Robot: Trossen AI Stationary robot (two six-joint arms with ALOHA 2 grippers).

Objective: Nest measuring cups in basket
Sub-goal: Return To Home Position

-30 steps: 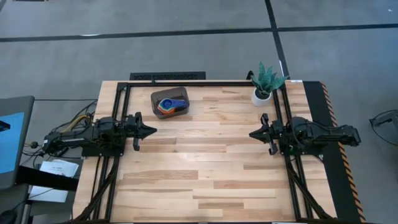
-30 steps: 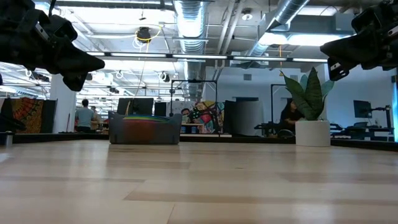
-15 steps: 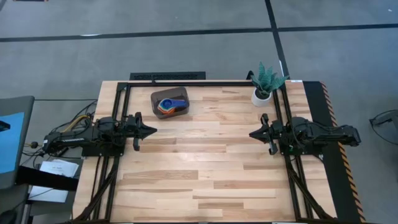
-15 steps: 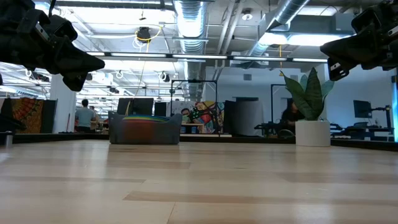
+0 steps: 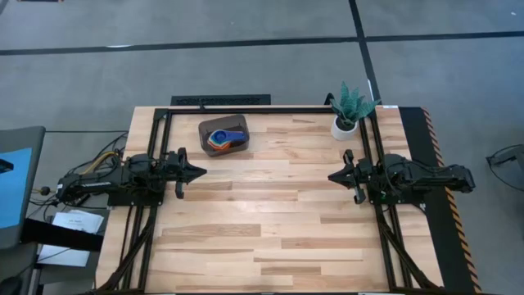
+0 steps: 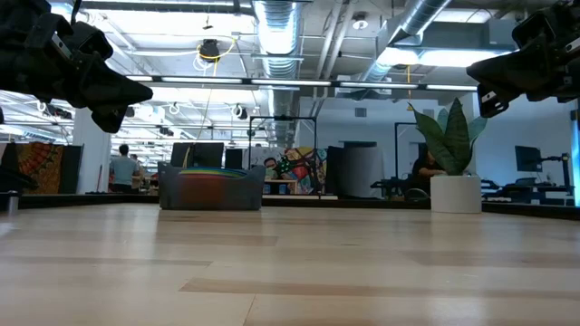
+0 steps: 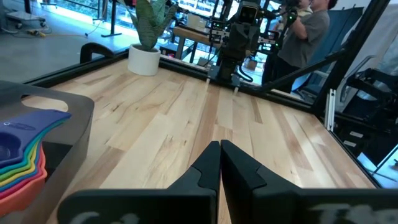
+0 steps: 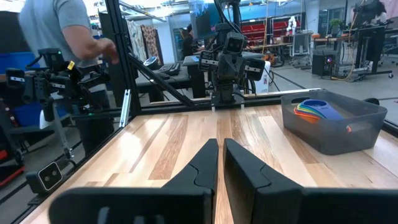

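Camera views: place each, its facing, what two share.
High view: overhead, straight down on wooden table; both arms.
Low view: table height, level across; both overhead.
Left wrist view: behind left gripper, facing right arm.
Right wrist view: behind right gripper, facing left arm.
All share grey-brown rectangular basket of nested rainbow plastic measuring cups.

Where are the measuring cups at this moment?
High view: the measuring cups lie nested in the basket by the table's far edge, left of centre, beyond the left gripper, potted plant to its right.
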